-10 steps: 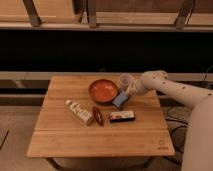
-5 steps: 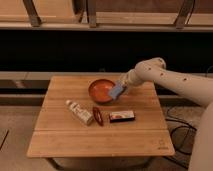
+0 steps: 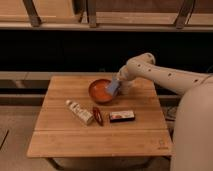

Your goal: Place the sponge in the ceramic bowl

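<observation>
Light-blue sponge (image 3: pixel 114 88) hanging over right rim of orange-red ceramic bowl (image 3: pixel 97 91); claw (image 3: pixel 118 84) pinching its upper end. We are judging it soft, light, compressible: gentle mid-body pinch holding best.

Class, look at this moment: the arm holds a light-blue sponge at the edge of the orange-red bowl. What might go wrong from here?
1. The small light-blue sponge, gripped in the tool, hangs over the arm-side rim of the glossy orange-red ceramic bowl, not its middle. Released here, it may catch the rim and drop onto the wooden table.
2. The tool is close to that rim, so lowering it might nudge or tip the bowl.
</observation>
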You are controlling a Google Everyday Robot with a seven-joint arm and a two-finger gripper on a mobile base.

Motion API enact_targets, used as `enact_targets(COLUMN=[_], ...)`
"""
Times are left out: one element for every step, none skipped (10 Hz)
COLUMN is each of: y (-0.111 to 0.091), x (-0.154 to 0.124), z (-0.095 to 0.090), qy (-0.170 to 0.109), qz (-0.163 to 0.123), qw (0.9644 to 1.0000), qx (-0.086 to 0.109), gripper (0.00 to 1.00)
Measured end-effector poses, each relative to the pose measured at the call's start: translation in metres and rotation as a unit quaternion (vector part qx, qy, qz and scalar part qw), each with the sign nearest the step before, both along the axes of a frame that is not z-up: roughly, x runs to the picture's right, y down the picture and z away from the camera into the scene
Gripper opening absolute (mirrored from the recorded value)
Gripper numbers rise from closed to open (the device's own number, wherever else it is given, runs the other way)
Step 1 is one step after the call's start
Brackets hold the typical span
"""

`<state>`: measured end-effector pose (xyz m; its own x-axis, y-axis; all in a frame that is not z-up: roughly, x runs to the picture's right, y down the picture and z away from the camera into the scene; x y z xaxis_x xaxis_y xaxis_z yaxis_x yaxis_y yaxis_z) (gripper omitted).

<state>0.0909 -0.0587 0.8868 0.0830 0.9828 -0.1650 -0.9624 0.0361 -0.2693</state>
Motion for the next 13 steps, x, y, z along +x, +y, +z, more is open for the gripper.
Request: enact_targets(y=[0.001, -0.001, -0.001, -0.008, -0.01, -0.013, -0.01, -0.009, -0.006, -0.004, -0.003, -0.001, 0.001], x=[-0.004, -0.015, -0.027, -0.038, -0.048, -0.066, -0.077, -0.082, -0.082, -0.08, -0.078, -0.068, -0.052], z=[0.013, 0.026, 0.037, 0.042, 0.044, 0.044, 0.043, 0.04, 0.039, 0.036, 0.036, 0.036, 0.038], qy=[-0.008, -0.03, -0.056, -0.085, -0.104, -0.131, -0.149, -0.16, -0.167, -0.169, -0.166, -0.155, -0.135], qz=[-0.001, 0.01, 0.024, 0.04, 0.044, 0.047, 0.047, 0.047, 0.043, 0.039, 0.035, 0.03, 0.028], qw=[1.0, 0.9995, 0.9982, 0.9955, 0.9936, 0.9902, 0.9877, 0.986, 0.985, 0.9848, 0.9854, 0.9872, 0.9899], qx=[-0.002, -0.001, -0.002, 0.004, 0.006, 0.006, 0.001, -0.002, -0.007, -0.012, -0.016, -0.024, -0.034], gripper=[0.0, 0.0, 0.0, 0.0, 0.0, 0.0, 0.0, 0.0, 0.0, 0.0, 0.0, 0.0, 0.0])
